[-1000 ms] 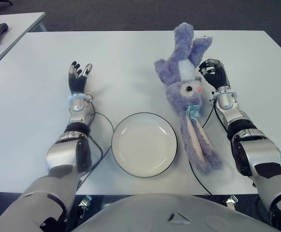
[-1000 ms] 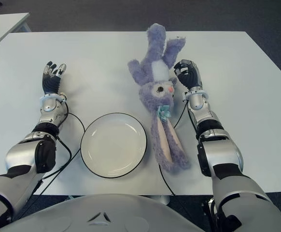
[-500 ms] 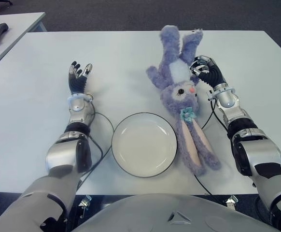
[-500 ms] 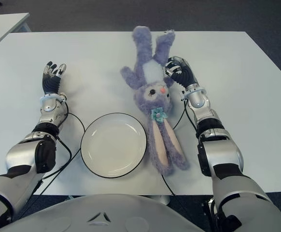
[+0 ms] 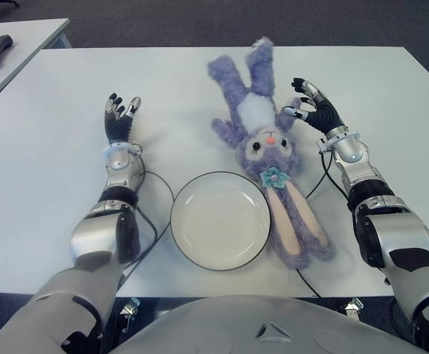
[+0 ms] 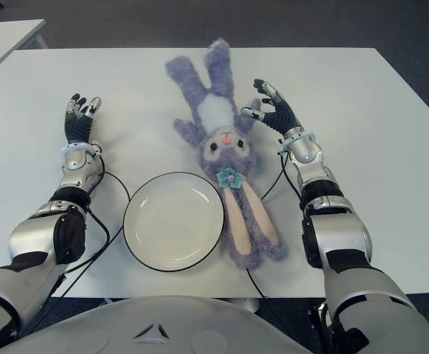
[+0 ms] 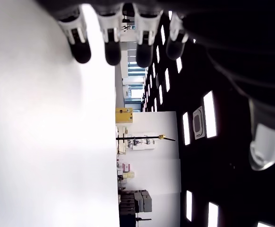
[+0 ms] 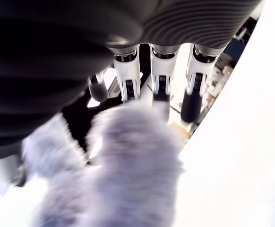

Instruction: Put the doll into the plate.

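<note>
Right hand (image 5: 308, 109) spreading fingers, holding nothing | doll (image 5: 267, 151) lying on tabletop (image 5: 192, 96) just left of it, beside plate (image 5: 220, 220) | left hand (image 5: 119, 119) showing open, far left.

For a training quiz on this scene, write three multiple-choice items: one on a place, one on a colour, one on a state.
1. Where is the plush bunny?
A. On the table beside the plate, on its right
B. In the plate
C. In the left hand

2. What colour is the flower at the bunny's neck?
A. Red
B. Teal
C. Yellow

3. How is the right hand?
A. Clenched on the bunny
B. Fingers spread, beside the bunny's arm
C. Out of view

Answers: 1 A, the plate is bare; 2 B, teal flower; 3 B, the fingers are spread.
</note>
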`<action>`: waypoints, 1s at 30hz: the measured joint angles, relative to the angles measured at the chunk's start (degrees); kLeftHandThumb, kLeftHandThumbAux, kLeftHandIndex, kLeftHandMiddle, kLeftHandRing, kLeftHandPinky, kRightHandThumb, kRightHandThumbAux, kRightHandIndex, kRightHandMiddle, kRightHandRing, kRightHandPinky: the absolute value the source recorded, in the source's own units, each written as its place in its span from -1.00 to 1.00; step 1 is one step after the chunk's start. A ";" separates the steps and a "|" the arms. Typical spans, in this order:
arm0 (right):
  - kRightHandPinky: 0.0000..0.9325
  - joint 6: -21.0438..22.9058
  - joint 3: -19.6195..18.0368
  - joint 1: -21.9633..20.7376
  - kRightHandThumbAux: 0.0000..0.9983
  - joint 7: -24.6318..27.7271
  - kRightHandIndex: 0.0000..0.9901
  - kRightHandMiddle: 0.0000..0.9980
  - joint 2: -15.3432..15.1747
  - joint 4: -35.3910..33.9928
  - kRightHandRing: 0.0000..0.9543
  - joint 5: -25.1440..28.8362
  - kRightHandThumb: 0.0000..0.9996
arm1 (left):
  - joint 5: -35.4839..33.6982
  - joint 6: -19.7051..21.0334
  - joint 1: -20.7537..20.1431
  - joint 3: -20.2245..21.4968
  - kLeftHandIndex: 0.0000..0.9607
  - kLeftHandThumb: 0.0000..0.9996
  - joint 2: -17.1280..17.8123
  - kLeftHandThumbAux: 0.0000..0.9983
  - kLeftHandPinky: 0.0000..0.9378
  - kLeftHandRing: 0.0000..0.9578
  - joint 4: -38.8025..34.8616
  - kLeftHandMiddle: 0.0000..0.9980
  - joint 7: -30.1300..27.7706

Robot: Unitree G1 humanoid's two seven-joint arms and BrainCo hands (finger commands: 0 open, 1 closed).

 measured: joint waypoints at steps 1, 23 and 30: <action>-0.73 0.05 -0.05 -0.01 -0.07 0.08 -1.00 -1.00 0.00 -0.04 -0.88 0.04 -0.82 | 0.00 0.00 -0.01 0.00 -0.91 -1.00 -0.01 0.10 -0.89 -0.81 0.00 -0.79 0.00; -0.74 1.82 -2.22 -0.35 -0.08 2.43 -1.00 -1.00 0.00 -3.07 -0.95 2.06 -0.67 | 0.00 0.00 -0.05 0.00 -0.90 -1.00 -0.05 0.13 -0.87 -0.79 0.00 -0.76 0.00; -0.77 2.16 -2.41 -0.35 -0.09 3.12 -1.00 -1.00 0.02 -3.96 -0.97 2.33 -0.64 | 0.00 0.01 -0.06 0.00 -0.89 -1.00 -0.06 0.10 -0.87 -0.79 0.00 -0.76 0.01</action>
